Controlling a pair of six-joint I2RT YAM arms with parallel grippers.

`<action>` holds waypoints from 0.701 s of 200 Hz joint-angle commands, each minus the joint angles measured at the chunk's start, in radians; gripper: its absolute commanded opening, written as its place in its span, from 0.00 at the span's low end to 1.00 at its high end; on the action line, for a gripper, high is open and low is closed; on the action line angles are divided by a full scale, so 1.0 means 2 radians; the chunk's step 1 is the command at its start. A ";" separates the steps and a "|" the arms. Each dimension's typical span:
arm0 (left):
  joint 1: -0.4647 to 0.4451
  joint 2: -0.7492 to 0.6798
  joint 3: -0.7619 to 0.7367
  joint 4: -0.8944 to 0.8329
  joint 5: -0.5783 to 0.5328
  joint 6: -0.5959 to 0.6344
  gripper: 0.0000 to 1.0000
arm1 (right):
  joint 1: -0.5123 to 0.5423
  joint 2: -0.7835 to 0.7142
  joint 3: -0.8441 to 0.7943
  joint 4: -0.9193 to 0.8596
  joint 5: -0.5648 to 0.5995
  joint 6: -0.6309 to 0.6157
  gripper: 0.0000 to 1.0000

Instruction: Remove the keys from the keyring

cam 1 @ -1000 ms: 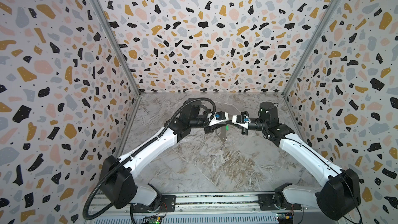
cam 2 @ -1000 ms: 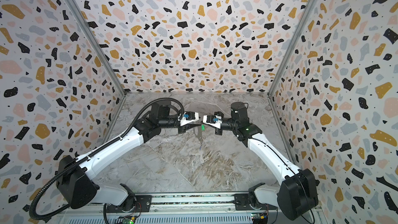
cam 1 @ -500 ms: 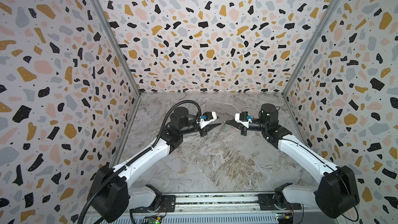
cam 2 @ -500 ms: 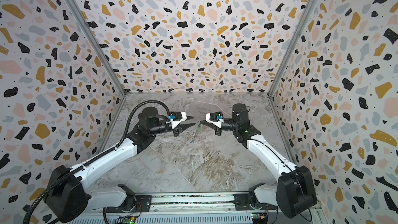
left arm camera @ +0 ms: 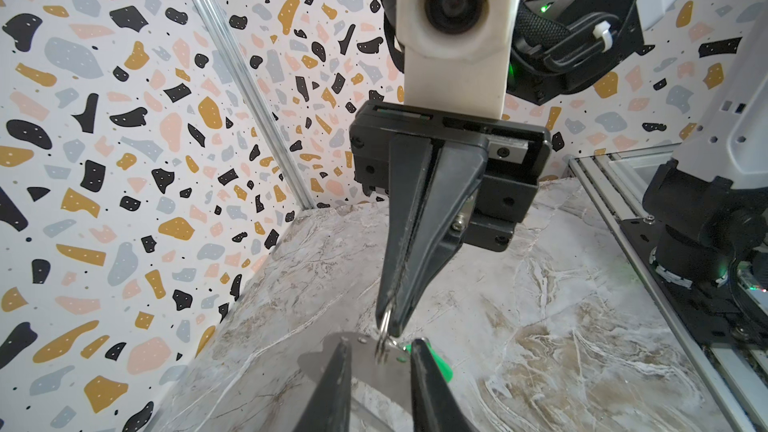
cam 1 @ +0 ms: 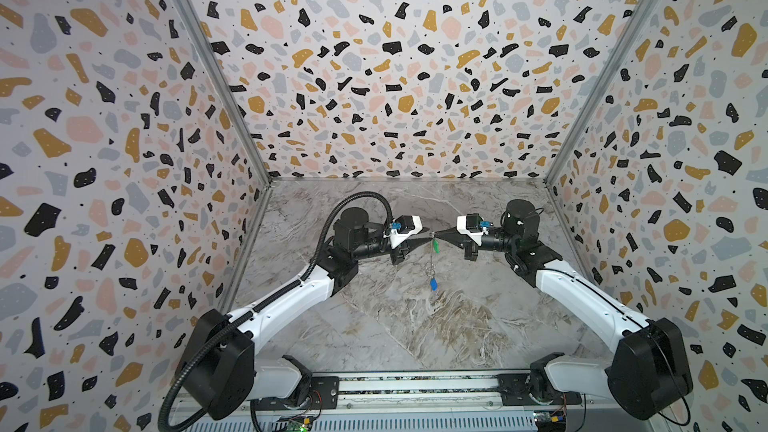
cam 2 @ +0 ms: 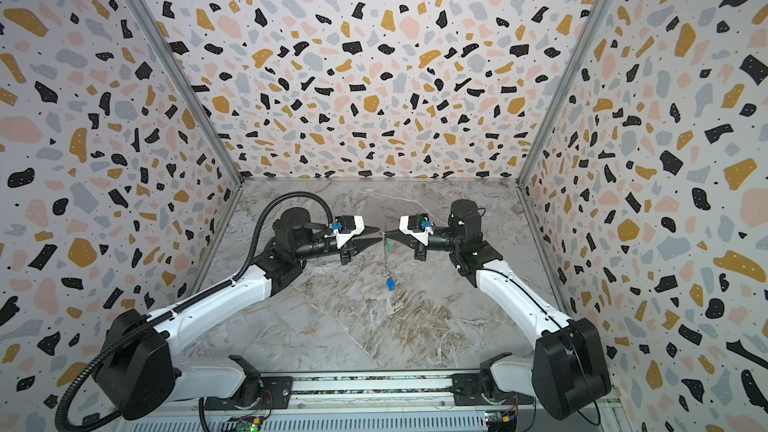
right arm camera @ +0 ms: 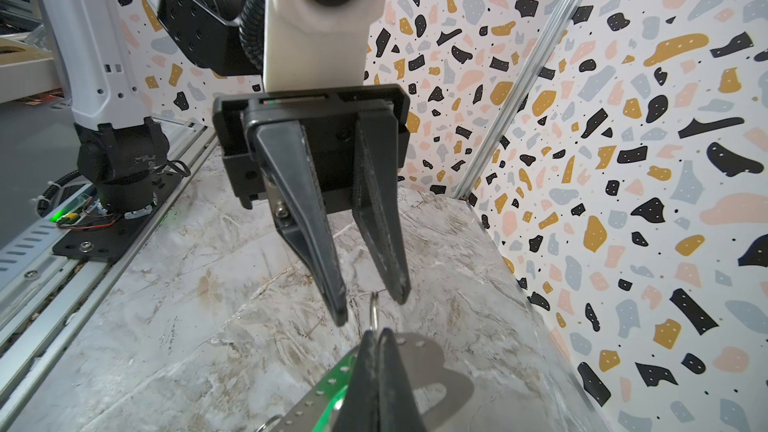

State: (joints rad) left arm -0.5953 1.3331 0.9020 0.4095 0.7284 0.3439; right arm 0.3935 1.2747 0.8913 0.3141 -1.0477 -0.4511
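Observation:
The keyring [cam 1: 431, 263], a thin grey plate, hangs edge-on above the table in both top views. The green key [cam 1: 435, 245] dangles near its top and the blue key [cam 1: 433, 284] at its lower end. My right gripper [cam 1: 435, 235] is shut on the small metal ring [right arm camera: 374, 308] at the plate's top. My left gripper [left arm camera: 380, 344] faces it tip to tip, open, its fingers [right arm camera: 332, 284] straddling that ring without touching it. The left wrist view shows the plate [left arm camera: 363, 363] and green key [left arm camera: 437, 362] just past my fingertips.
Marble tabletop [cam 1: 415, 326] lies below the hanging plate. Terrazzo walls close the left, back and right sides. A metal rail [cam 1: 415, 388] with both arm bases runs along the front edge.
My left gripper drew back to the left, then came up to the right gripper's tip again with narrower jaws. The keyring has swung to hang edge-on. The right gripper stayed shut.

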 commanded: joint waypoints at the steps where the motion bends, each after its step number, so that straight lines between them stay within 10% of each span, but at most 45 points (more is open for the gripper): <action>1: -0.004 -0.001 0.007 0.022 0.009 0.000 0.22 | -0.001 -0.004 0.000 0.018 -0.015 0.010 0.00; 140: -0.012 0.003 0.033 0.002 0.014 0.012 0.00 | -0.002 -0.002 0.002 0.012 -0.011 0.008 0.07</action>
State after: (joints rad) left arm -0.6060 1.3388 0.9169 0.3962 0.7284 0.3500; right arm 0.3912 1.2762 0.8909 0.3336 -1.0775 -0.4412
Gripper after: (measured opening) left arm 0.047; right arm 0.045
